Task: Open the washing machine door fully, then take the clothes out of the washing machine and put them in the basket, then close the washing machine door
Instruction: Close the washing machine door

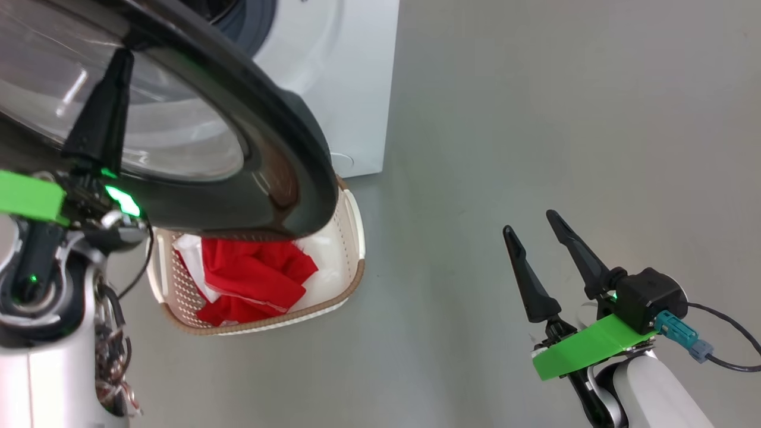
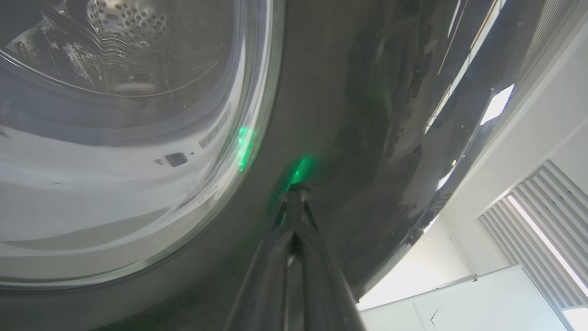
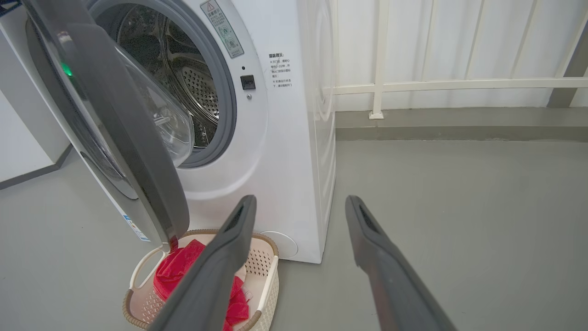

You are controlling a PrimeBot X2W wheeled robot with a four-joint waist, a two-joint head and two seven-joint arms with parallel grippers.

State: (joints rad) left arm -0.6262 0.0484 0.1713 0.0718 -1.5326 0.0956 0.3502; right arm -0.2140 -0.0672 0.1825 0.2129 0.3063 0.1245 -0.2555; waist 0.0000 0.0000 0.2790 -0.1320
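The washing machine door (image 1: 285, 137) stands part open, its black rim and glass bowl hanging over the basket (image 1: 355, 238). My left gripper (image 1: 122, 59) is shut with nothing in it. In the left wrist view its tips (image 2: 294, 193) rest against the door's (image 2: 349, 115) dark outer rim, beside the glass. The red clothes (image 1: 255, 273) lie in the basket, partly hidden by the door. My right gripper (image 1: 529, 222) hangs open and empty over the floor, well right of the basket. The right wrist view shows the washing machine (image 3: 285, 161), the door (image 3: 119, 138), the bare steel drum (image 3: 193, 82), the clothes (image 3: 179, 271) and the basket (image 3: 268, 285).
Grey floor (image 1: 535, 119) spreads to the right of the machine. A white railing (image 3: 436, 85) and a low kerb line the back wall. A white cabinet (image 3: 23, 138) stands left of the machine. A cable (image 1: 725, 333) trails from my right wrist.
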